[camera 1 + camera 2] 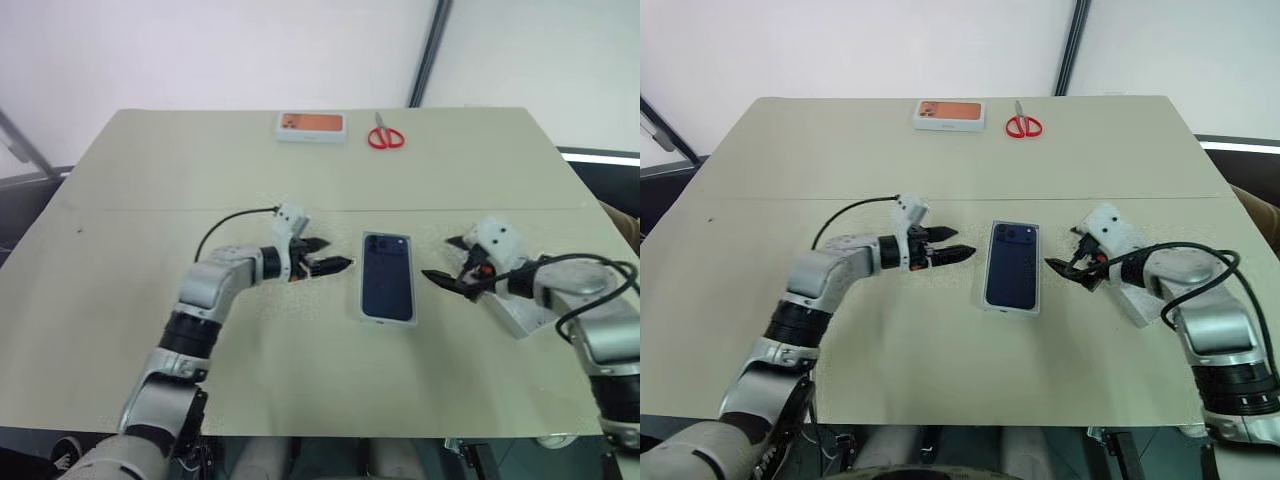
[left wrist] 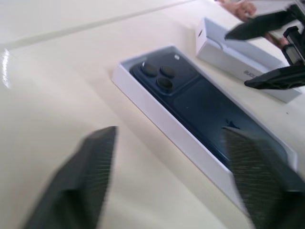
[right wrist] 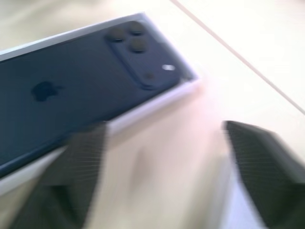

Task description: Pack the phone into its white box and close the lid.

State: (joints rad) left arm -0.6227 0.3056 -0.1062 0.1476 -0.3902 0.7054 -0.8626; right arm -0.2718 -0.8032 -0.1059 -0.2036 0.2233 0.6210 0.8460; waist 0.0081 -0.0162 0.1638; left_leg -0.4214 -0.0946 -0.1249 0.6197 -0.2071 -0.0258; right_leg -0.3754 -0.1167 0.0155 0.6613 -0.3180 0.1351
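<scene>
While the lid [image 1: 388,277] sat closed on the desk [image 1: 300,350], both grippers' fingers [image 1: 333,266] stood apart, empty. Withdrawing sideways would avoid nudging it.

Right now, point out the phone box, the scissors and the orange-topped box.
phone box [image 1: 388,278]: left eye view, printed dark top.
scissors [image 1: 385,138]: left eye view, red handles.
orange-topped box [image 1: 311,125]: left eye view, orange top face.
</scene>
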